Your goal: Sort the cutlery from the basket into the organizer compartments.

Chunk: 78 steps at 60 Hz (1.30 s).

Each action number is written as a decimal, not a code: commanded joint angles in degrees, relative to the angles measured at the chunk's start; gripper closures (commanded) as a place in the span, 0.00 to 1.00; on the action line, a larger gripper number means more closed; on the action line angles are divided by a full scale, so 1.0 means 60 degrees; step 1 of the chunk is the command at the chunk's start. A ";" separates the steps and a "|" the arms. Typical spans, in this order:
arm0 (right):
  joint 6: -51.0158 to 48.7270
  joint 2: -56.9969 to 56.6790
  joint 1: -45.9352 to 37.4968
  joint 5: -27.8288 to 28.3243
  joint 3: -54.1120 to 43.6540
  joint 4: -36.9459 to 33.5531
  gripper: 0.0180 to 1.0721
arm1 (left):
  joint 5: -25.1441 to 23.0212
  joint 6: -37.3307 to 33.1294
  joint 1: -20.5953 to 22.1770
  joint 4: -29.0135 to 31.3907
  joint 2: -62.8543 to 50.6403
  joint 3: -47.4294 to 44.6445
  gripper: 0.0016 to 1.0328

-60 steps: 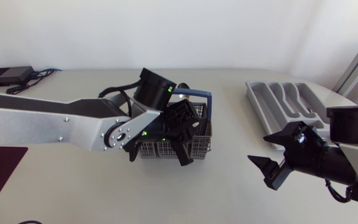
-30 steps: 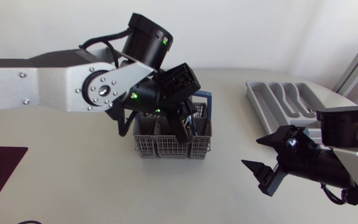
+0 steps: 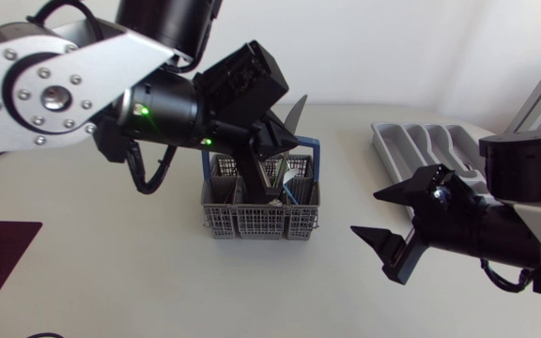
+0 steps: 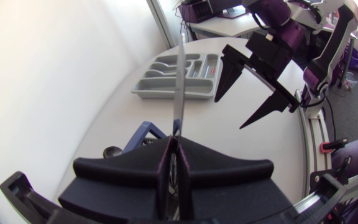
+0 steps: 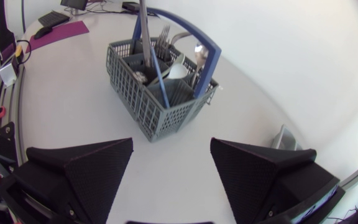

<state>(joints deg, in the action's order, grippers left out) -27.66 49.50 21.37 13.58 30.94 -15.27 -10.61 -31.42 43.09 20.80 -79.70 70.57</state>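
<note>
— Pale table (image 3: pixel 111 272) is showing plenty of bare top round the basket (image 3: pixel 261 214). How far along are we getting?

— Barely starting, I'm judging. I'm keeping the left gripper (image 4: pixel 174 142) clenched on a knife (image 4: pixel 180 87), and the blade is pointing ahead of the fingers, up over the basket. Whether its lower end is clearing the rim, I'm not able to tell.

— Anything lying in the organizer (image 3: pixel 390 148)?

— I'm not seeing any cutlery in its compartments, though my right arm is hiding part of it.

— And what's waiting?

— Forks (image 5: pixel 162 36) and spoons (image 5: pixel 199 51) are standing in the basket, so nearly all the sorting is waiting.

— Is the way across looking open?

— Only partly. The organizer is sitting well apart from the basket, near the table's far right edge. The right gripper (image 3: pixel 364 214) is hanging between the two with its fingers spread wide, gripping nothing. I'm expecting to pass the knife to it over the basket. The basket's blue handle (image 5: pixel 205 71) is arching close by the blade, so I'm planning on going up before going sideways.
</note>
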 commanded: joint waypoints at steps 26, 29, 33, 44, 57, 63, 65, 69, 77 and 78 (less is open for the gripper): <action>0.1754 0.0511 0.0980 0.1618 0.1992 -0.0151 0.14 | -0.2348 0.1765 -0.0605 0.0049 0.0730 0.0295 0.97; 0.1841 0.0613 0.1009 0.1720 0.2109 -0.0122 0.15 | -0.2611 0.1911 -0.0663 0.0049 0.0730 0.0266 0.97; 0.1915 0.0774 0.1068 0.1896 0.2256 -0.0107 0.15 | -0.2934 0.2102 -0.0780 0.0049 0.0744 0.0251 0.97; 0.2164 0.1170 0.1346 0.2394 0.2534 -0.0048 0.15 | -0.3827 0.2644 -0.1015 0.0079 0.0818 0.0207 0.97; 0.2369 0.1536 0.1786 0.2511 0.2783 0.0098 0.26 | -0.4354 0.2893 -0.1044 0.0108 0.0994 -0.0042 0.97; 0.2471 0.1770 0.1962 0.2526 0.2871 0.0171 0.35 | -0.4398 0.2995 -0.1000 0.0079 0.1052 -0.0233 0.97; 0.2501 0.1829 0.2020 0.2541 0.2915 0.0171 0.43 | -0.4398 0.2981 -0.1000 0.0064 0.1067 -0.0291 0.97; 0.2545 0.1858 0.2079 0.2599 0.2944 0.0186 0.55 | -0.4442 0.2995 -0.1015 0.0006 0.1111 -0.0350 0.97; 0.2632 0.1800 0.2093 0.2760 0.3017 0.0186 0.75 | -0.4560 0.2995 -0.1103 -0.0009 0.1125 -0.0526 0.97; 0.2647 0.1800 0.2108 0.2790 0.3032 0.0186 0.76 | -0.4560 0.2995 -0.1103 -0.0009 0.1125 -0.0540 0.97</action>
<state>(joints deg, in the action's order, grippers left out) -13.21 59.92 33.34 29.32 47.37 -14.76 -37.12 -14.74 37.12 21.54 -74.13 68.75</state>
